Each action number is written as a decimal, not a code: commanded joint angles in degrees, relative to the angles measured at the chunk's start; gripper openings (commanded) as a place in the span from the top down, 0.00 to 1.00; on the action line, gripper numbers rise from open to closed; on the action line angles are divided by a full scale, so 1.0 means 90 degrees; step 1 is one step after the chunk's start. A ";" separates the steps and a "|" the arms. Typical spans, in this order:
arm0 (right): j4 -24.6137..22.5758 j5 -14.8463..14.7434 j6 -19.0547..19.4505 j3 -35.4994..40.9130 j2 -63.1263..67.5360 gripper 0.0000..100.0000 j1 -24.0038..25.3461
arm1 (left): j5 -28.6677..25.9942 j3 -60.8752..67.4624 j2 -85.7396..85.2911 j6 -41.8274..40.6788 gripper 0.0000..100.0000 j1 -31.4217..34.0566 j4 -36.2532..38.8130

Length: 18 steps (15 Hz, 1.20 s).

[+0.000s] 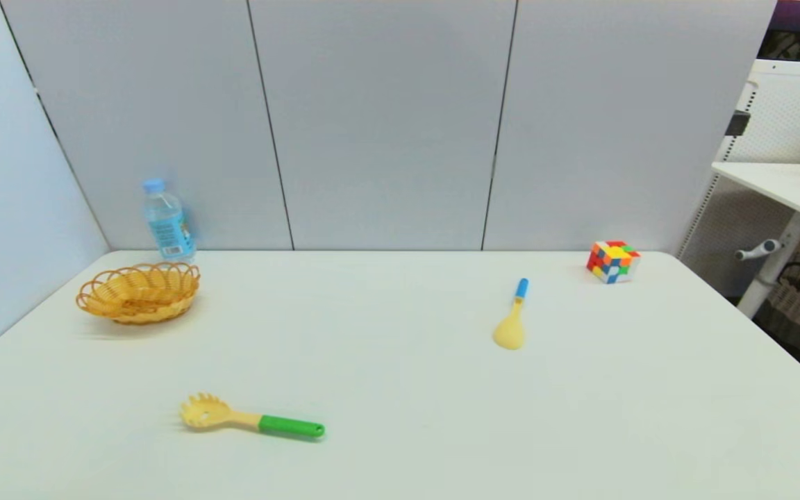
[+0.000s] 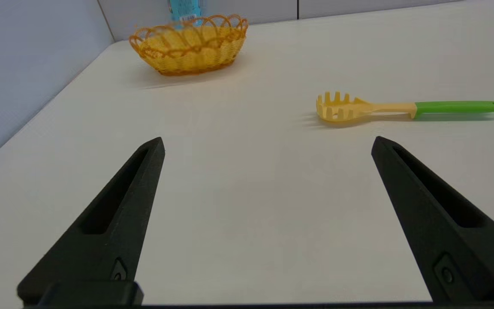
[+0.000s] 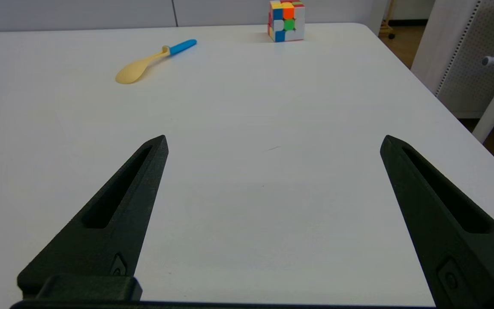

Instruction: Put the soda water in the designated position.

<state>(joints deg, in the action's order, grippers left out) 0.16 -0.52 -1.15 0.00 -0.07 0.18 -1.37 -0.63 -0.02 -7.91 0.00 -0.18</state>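
The soda water, a small clear bottle with a light blue cap and label, stands upright at the table's back left, against the wall and just behind an orange wicker basket. In the left wrist view only the bottle's label shows above the basket. My left gripper hovers open and empty over the near left of the table, far short of the basket. My right gripper is open and empty over the near right. Neither arm shows in the head view.
A yellow pasta server with a green handle lies front left, also seen past the left fingers. A yellow spoon with a blue handle and a colour cube lie right of centre. Shelving stands beyond the table's right edge.
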 commanded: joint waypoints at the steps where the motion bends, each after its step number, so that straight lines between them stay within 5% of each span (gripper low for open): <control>1: 0.0002 0.0000 0.0000 0.0010 0.0008 0.00 -0.0001 | -0.0005 0.0031 -0.0007 -0.0097 0.00 0.0000 0.0050; 14: 0.0002 0.0000 0.0000 0.0010 0.0008 0.00 -0.0001 | 0.0005 0.0061 -0.0017 0.0029 0.00 0.0000 0.0079; 18: 0.0002 0.0000 0.0000 0.0010 0.0008 0.00 -0.0001 | 0.0113 0.0061 -0.0017 0.0908 0.00 0.0000 0.0001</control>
<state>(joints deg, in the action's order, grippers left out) 0.16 -0.52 -1.12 0.00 -0.07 0.18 -0.84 -0.11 -0.16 -2.34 0.00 0.22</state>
